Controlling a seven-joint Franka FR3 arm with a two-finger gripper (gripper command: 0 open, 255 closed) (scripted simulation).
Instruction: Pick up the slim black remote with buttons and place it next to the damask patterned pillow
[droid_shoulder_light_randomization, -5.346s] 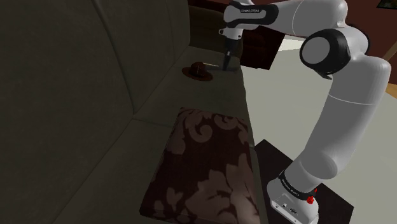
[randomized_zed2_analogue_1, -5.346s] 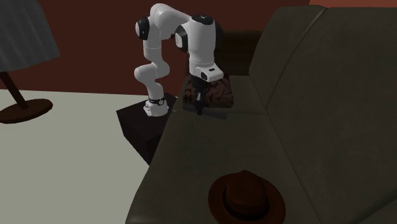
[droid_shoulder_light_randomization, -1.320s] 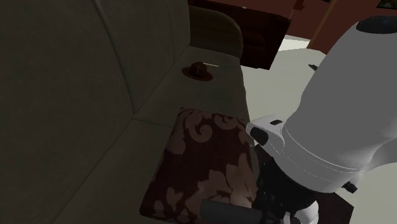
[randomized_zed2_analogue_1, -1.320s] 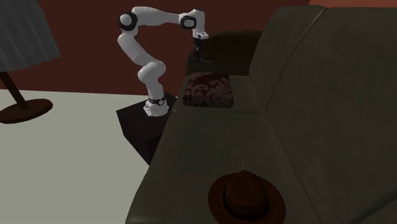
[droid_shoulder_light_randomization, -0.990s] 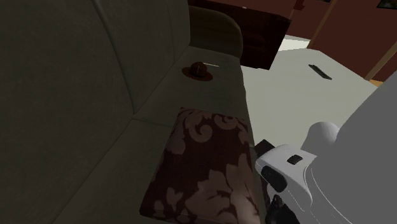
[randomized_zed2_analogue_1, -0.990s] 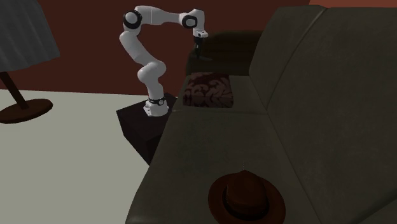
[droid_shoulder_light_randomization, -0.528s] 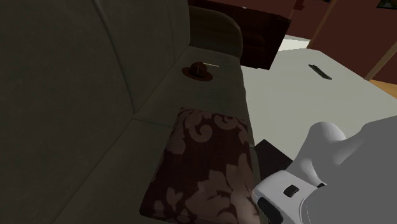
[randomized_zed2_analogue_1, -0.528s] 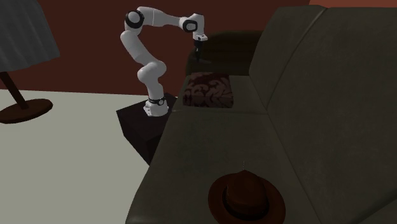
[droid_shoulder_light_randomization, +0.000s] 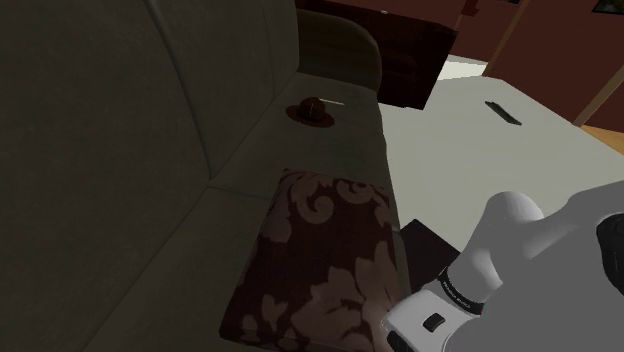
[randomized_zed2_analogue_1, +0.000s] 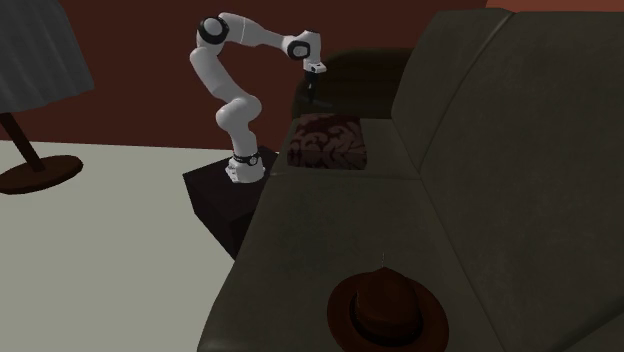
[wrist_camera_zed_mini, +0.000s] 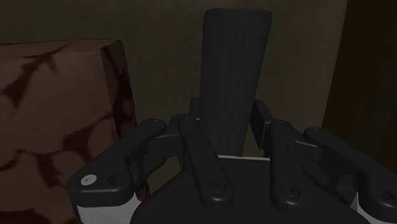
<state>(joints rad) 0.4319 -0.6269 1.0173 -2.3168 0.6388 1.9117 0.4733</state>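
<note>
**Wrist view.** You see the two black fingers closed against the sides of the remote. The remote is a slim black bar that rises straight out from between them. The fingers stand only as far apart as the remote is wide, and they have it in their grasp. Its buttons cannot be made out. Off to one side of the remote lies the damask patterned pillow, dark brown with paler figures. Remote and pillow are apart, and the dark sofa shows between and behind them.

**Second exterior view.** In the upper middle of the frame the white arm arches from its stand over the sofa's far end. The fingers hang above the far side of the pillow, which rests on the seat. Here the remote is too small to tell apart from the fingers. A brown hat sits on the seat at lower centre, well apart from the pillow. A lamp stands at the left edge.

**Shoulder view.** The pillow lies at lower centre on the sofa seat. The arm crowds the lower right corner. The hat sits at upper centre, well apart from the pillow.
</note>
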